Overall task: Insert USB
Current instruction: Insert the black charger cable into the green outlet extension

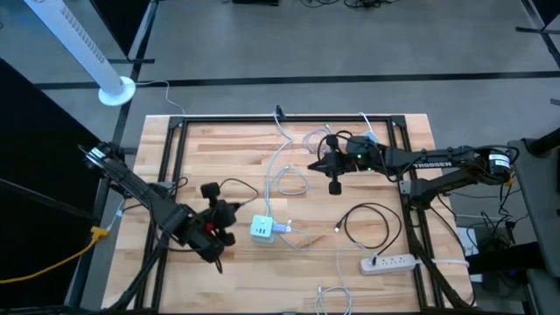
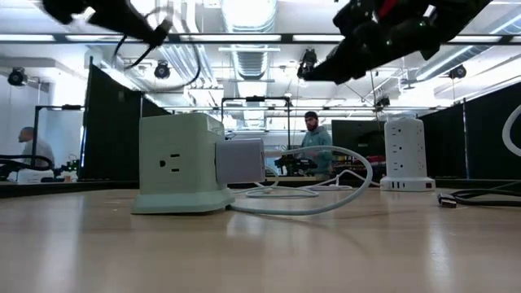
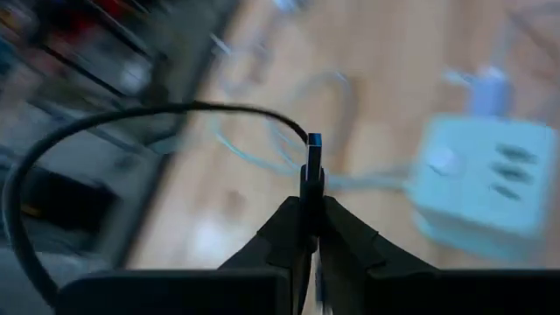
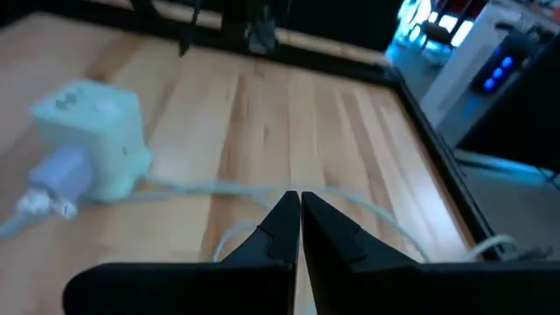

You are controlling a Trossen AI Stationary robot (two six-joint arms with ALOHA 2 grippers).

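Black cable (image 3: 105, 122) ends in a USB plug (image 3: 313, 153), pinched between the left pincer (image 3: 312, 214) fingers just beside the pale green power cube (image 1: 262, 227), which sits near the desk's middle. Right pincer (image 4: 300, 213) hovers over the desk's middle, a little toward the back, fingers seemingly pressed together, holding nothing.

2 dark arms are seen; white lettering is carried on the right arm (image 1: 433, 163), and red parts are shown beside the left gripper (image 1: 213, 234).
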